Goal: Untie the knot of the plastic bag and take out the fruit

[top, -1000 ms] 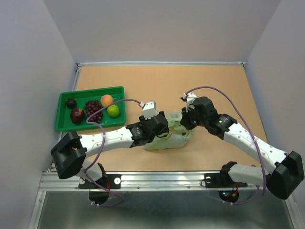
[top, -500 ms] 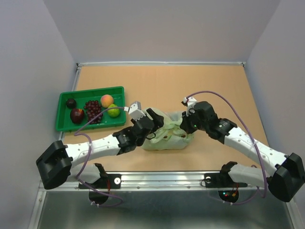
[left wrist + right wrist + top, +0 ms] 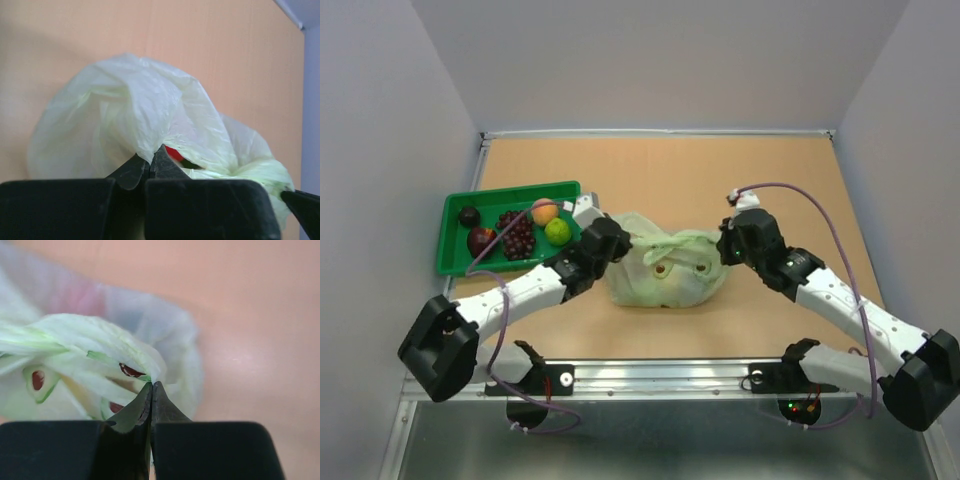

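The pale green plastic bag [image 3: 665,268] lies mid-table, stretched out sideways between my two grippers. My left gripper [image 3: 614,241] is shut on the film at the bag's left edge [image 3: 135,110]; the tips [image 3: 150,152] pinch a fold. Just behind that fold a bit of red fruit [image 3: 175,153] shows in a gap. My right gripper [image 3: 726,251] is shut on the bag's right edge, its tips [image 3: 151,385] clamping a bunched strip of film [image 3: 100,345]. I cannot make out the knot in any view.
A green tray [image 3: 455,265] stands at the left, close behind my left arm. It holds a dark avocado [image 3: 469,216], a red apple [image 3: 481,241], purple grapes [image 3: 516,232], a peach [image 3: 544,211] and a lime-green fruit [image 3: 557,231]. The table's walls rise at both sides.
My left gripper swung from over the bag to its left edge and closed on the film. The right gripper drew back to the right, and the bag is spread wider and flatter.
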Robot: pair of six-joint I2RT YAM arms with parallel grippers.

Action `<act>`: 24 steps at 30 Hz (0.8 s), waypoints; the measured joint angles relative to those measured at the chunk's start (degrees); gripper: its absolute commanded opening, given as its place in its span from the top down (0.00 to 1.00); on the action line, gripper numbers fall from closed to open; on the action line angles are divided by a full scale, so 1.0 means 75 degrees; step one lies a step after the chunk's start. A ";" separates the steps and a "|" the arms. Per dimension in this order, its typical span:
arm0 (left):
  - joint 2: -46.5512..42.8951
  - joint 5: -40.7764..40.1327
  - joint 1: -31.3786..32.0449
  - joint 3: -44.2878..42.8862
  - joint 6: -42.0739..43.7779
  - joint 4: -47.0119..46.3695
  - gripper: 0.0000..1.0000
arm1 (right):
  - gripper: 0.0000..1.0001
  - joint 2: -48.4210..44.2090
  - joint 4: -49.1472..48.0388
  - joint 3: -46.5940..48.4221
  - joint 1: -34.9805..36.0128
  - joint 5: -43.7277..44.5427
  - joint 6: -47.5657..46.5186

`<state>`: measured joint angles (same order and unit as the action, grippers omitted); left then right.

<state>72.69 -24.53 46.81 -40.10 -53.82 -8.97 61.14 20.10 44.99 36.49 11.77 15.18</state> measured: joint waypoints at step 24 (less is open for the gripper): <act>-0.1725 0.4940 -0.2081 0.0848 0.3013 0.1329 1.00 | 0.04 -0.1402 0.0376 0.0676 -0.1877 -0.2113 -0.0160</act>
<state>59.75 12.51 31.20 -33.74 -31.22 0.99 50.63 22.92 50.06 22.41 -4.08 13.98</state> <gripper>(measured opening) 0.030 0.923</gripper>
